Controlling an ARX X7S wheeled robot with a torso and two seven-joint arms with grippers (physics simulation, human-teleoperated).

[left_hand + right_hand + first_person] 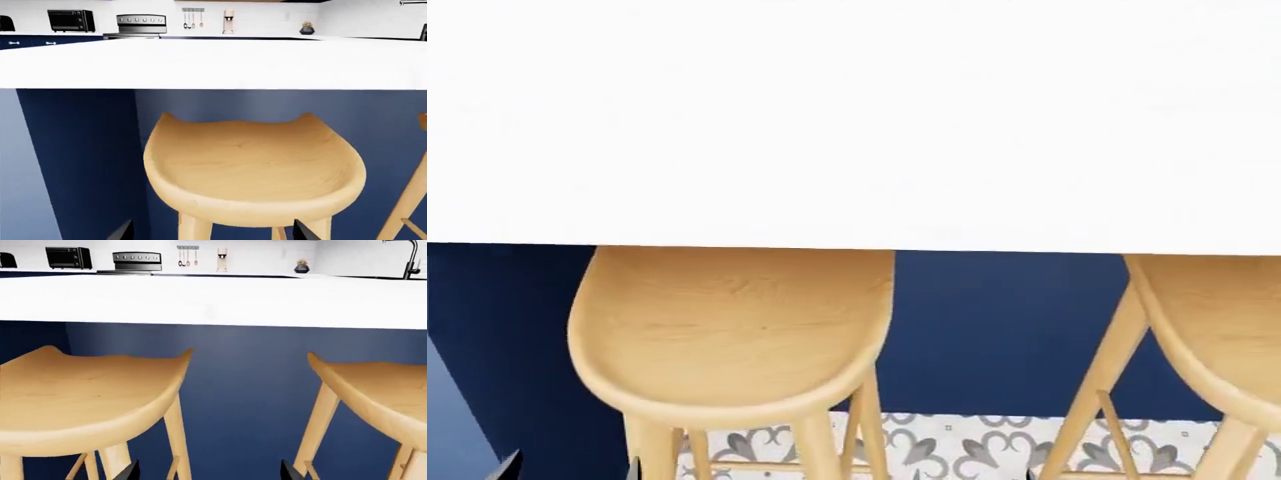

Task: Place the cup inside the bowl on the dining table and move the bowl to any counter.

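Observation:
The cup and the bowl are out of view in all three views. The dining table (854,120) is a plain white top filling the upper half of the head view, and its front edge shows in both wrist views. My left gripper (213,232) is open, its two dark fingertips wide apart and low in front of a wooden stool (253,170), holding nothing. My right gripper (211,471) is also open and holds nothing, facing the navy panel (247,390) between two stools, below the tabletop.
Light wooden stools (734,330) (1214,330) stand tucked under the tabletop edge against the navy base. Patterned floor tiles (961,445) show below. Far behind, a counter (200,274) along the wall carries a toaster oven (68,257), stove (137,261), utensils and a faucet (408,257).

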